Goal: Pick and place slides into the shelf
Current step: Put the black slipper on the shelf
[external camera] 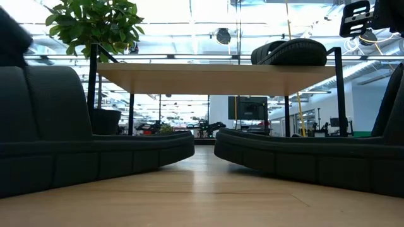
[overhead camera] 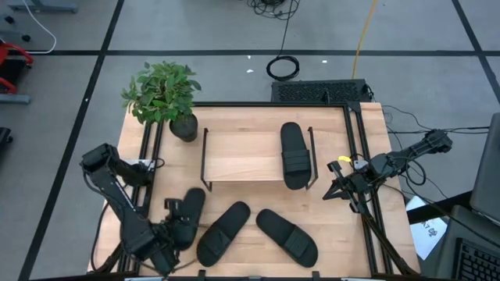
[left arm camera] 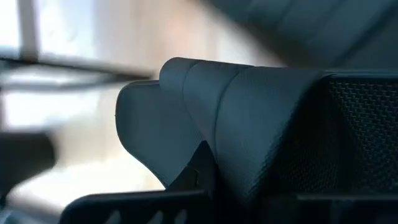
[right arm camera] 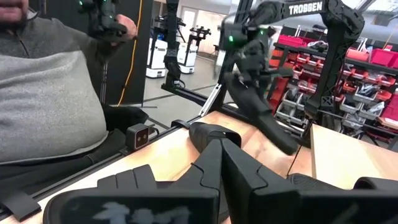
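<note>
One black slide (overhead camera: 294, 154) lies on the shelf's light board (overhead camera: 242, 156), at its right end; it also shows in the low view (external camera: 290, 52). Two more slides (overhead camera: 223, 232) (overhead camera: 287, 236) lie flat on the table in front of the shelf. My left gripper (overhead camera: 173, 220) is at the table's near left, shut on the fourth slide (overhead camera: 187, 209), which shows lifted in the right wrist view (right arm camera: 261, 118). My right gripper (overhead camera: 331, 189) waits shut and empty right of the shelf. My left gripper holds the slide near one end, by its ribbed strap band (left arm camera: 205, 106). The fingers come from above. The slide is lifted clear of the table and hangs slanting below the gripper (right arm camera: 273, 130).
A potted plant (overhead camera: 164, 94) stands at the far left corner beside the shelf. Black frame rails (overhead camera: 355, 148) run along the table's right and left sides. A person in a grey top (right arm camera: 50, 99) sits beyond the table's edge.
</note>
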Robot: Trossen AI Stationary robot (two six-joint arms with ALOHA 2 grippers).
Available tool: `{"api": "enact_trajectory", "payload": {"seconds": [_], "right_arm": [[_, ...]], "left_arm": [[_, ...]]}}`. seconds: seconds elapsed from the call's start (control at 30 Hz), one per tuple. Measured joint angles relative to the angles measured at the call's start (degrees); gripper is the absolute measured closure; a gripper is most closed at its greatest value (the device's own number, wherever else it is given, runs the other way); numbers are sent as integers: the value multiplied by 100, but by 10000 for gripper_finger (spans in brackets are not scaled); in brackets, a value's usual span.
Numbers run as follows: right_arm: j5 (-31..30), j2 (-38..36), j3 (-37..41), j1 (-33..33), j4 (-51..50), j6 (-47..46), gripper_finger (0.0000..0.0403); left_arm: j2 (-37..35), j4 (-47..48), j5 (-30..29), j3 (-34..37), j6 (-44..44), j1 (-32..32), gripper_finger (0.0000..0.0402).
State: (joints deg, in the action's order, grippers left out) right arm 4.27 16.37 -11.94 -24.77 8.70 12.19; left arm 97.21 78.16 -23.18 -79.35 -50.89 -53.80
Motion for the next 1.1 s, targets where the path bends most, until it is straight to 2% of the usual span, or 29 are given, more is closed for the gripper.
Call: {"api": "enact_trajectory", "payload": {"seconds": [0.23,0.33,0.5,0.7,0.9,1.1], "right_arm": [[0,27,0,0,-1,-5,403],[0,33,0,0,3,27,403],[0,36,0,0,1,52,403],[0,38,0,0,3,52,403],[0,38,0,0,3,52,403],[0,38,0,0,6,52,403]], "left_arm": [[0,-851,-51,-532,1166,-20,393],[0,-916,-351,-663,1607,-17,393],[0,-1018,-1182,-938,2456,148,392],[0,-1269,-2004,-1282,3359,628,392],[0,-1140,-3049,-1584,3486,1285,392],[-2,-1145,-3315,-1655,3912,2132,392]]}}
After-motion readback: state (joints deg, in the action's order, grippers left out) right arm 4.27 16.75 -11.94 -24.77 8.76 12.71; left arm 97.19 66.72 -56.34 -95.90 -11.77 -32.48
